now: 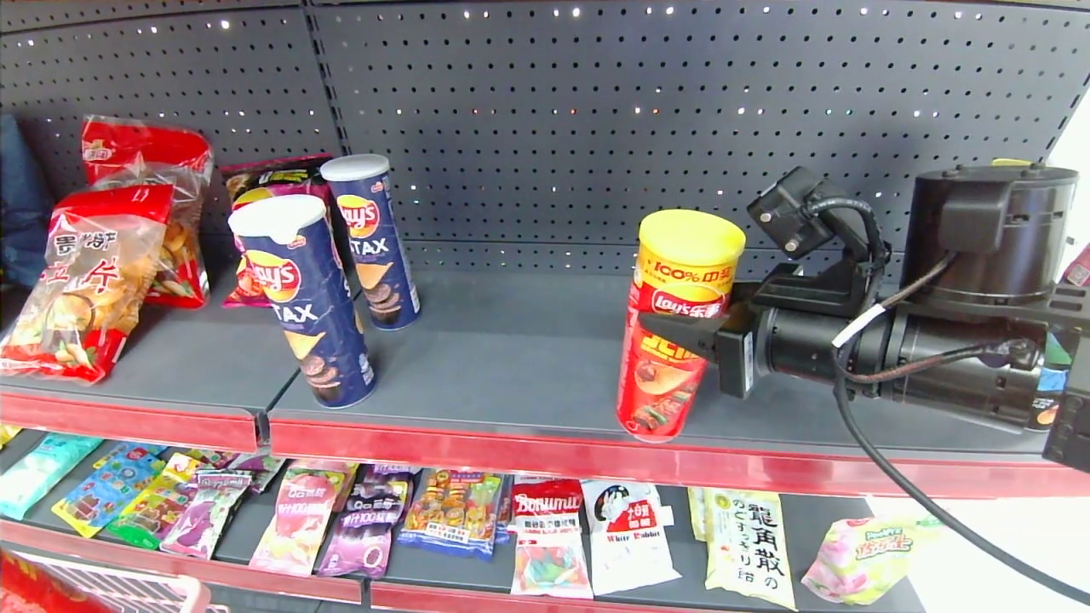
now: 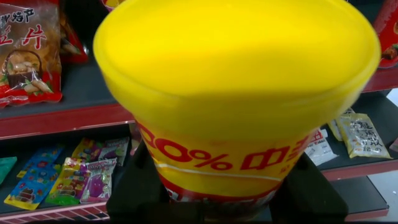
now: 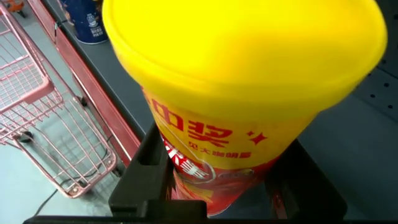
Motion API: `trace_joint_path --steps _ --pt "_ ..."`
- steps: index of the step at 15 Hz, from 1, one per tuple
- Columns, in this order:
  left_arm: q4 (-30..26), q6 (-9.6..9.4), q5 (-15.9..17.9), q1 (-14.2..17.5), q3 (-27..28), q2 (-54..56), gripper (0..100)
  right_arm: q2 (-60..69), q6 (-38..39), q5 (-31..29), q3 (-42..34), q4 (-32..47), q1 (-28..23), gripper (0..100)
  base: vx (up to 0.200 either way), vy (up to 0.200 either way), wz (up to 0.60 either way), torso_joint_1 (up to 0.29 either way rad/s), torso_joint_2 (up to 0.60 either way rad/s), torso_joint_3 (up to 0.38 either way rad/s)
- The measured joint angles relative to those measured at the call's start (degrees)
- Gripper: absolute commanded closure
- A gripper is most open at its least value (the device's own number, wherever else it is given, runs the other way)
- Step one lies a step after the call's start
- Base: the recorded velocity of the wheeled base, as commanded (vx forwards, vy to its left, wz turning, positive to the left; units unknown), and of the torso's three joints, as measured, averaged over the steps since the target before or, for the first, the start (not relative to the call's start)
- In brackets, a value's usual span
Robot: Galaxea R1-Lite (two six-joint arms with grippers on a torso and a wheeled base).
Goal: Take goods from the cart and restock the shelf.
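Observation:
A red chip can with a yellow lid (image 1: 677, 328) stands slightly tilted near the front edge of the upper shelf (image 1: 528, 358). My right gripper (image 1: 685, 334) comes in from the right and is shut on its middle. The right wrist view looks down on that can (image 3: 249, 74) between the right gripper's (image 3: 227, 180) black fingers. In the left wrist view, a second can of the same kind (image 2: 236, 81) sits in my left gripper (image 2: 224, 193), which is shut on it, some way out from the shelves.
Two dark blue chip cans (image 1: 311, 298) and several snack bags (image 1: 94, 272) stand on the left of the upper shelf. Candy packets (image 1: 545, 536) line the lower shelf. The pink wire cart (image 3: 50, 124) is beside the shelf's red front lip (image 1: 596, 455).

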State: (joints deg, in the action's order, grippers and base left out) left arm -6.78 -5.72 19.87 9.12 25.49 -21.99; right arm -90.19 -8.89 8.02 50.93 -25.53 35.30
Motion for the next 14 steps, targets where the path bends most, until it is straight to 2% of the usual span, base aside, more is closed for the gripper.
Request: trace_joint_path --steps 1,2,9,14 --pt "0.0 0.0 0.0 0.0 0.0 0.0 100 0.0 0.0 0.0 0.0 0.0 0.0 100 0.0 0.0 0.0 0.0 0.0 0.0" --pt "0.0 0.0 0.0 0.0 0.0 0.0 100 0.0 0.0 0.0 0.0 0.0 0.0 0 0.0 0.0 0.0 0.0 0.0 0.0" --pt "0.0 0.0 0.0 0.0 0.1 0.0 100 0.6 0.2 -0.3 -1.0 0.0 0.6 0 0.0 0.0 0.0 0.0 0.0 0.0" --pt "0.0 -0.05 0.3 0.0 0.3 -0.1 100 6.0 0.9 -2.8 -8.4 0.0 0.4 0 0.0 0.0 0.0 0.0 0.0 0.0"
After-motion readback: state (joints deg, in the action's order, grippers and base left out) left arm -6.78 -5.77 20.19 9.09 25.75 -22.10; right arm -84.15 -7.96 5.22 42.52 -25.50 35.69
